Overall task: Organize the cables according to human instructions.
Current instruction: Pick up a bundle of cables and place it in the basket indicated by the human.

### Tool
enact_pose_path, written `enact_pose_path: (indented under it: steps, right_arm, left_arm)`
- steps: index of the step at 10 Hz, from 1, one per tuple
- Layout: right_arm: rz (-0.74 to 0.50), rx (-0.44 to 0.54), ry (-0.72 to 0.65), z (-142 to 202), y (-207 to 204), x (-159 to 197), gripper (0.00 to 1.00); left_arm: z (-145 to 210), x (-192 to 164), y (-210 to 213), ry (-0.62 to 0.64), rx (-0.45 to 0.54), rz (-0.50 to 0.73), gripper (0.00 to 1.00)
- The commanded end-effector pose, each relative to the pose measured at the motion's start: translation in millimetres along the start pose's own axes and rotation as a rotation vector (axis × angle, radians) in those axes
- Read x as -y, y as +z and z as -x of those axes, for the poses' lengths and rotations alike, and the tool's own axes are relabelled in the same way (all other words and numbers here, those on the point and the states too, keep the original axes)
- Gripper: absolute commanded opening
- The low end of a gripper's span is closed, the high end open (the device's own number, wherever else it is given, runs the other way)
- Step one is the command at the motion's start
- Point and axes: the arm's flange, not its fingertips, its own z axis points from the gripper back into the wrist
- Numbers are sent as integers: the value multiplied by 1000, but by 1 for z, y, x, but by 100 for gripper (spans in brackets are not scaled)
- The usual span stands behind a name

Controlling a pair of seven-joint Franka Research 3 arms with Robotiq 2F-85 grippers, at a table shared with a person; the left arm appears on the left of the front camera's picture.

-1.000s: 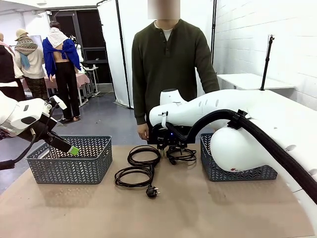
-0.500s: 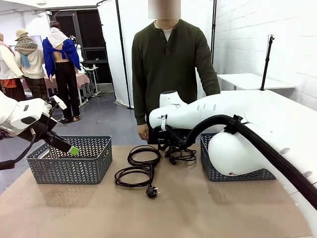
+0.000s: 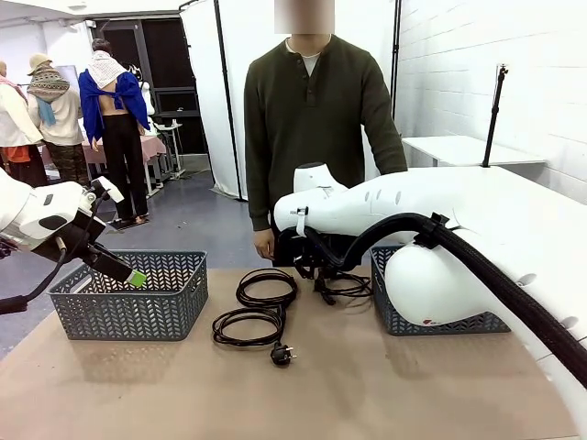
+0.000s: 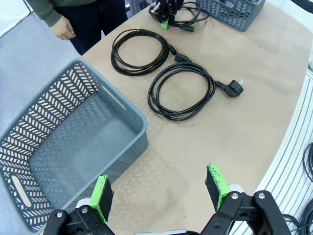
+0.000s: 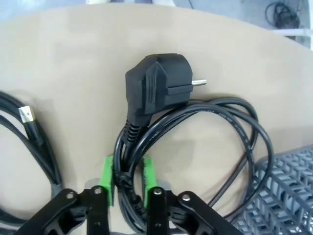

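Three black cable bundles show on the brown table. One bundle (image 3: 267, 287) lies at the centre back, and a second (image 3: 248, 325) with a plug (image 3: 282, 353) lies in front of it. My right gripper (image 3: 316, 270) is shut on the third cable (image 3: 347, 286); in the right wrist view its green pads (image 5: 106, 178) pinch the cords just below the black plug (image 5: 156, 90). My left gripper (image 4: 159, 191) hangs open and holds nothing, above the left basket (image 4: 73, 147). The human (image 3: 312, 128) stands at the far edge, one hand (image 3: 266, 243) near the table.
A second grey basket (image 3: 431, 316) stands at the right, partly behind my right arm, its corner (image 5: 288, 186) close to the held loops. Another cord with a gold connector (image 5: 27, 115) lies left of the right gripper. The table's front half is bare.
My right gripper has come down slightly and closed in on the cable, and its loops have shifted toward the right basket. The left arm has not moved.
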Motion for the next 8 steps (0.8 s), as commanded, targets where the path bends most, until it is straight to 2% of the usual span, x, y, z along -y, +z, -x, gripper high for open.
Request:
enact_pose_path:
  steps: [1,5,7,8]
  right_arm:
    - [-14,-36,18,-14,11,-6,0]
    - [-58,-28,79,-5,33,-7,0]
    - [-116,1,126,6,58,-8,0]
    - [-146,-6,209,13,75,-8,0]
  left_arm:
    - [1,-2,0,18,3,7,100]
    - [1,-2,0,18,3,7,100]
    - [1,-2,0,18,3,7,100]
    - [1,-2,0,18,3,7,100]
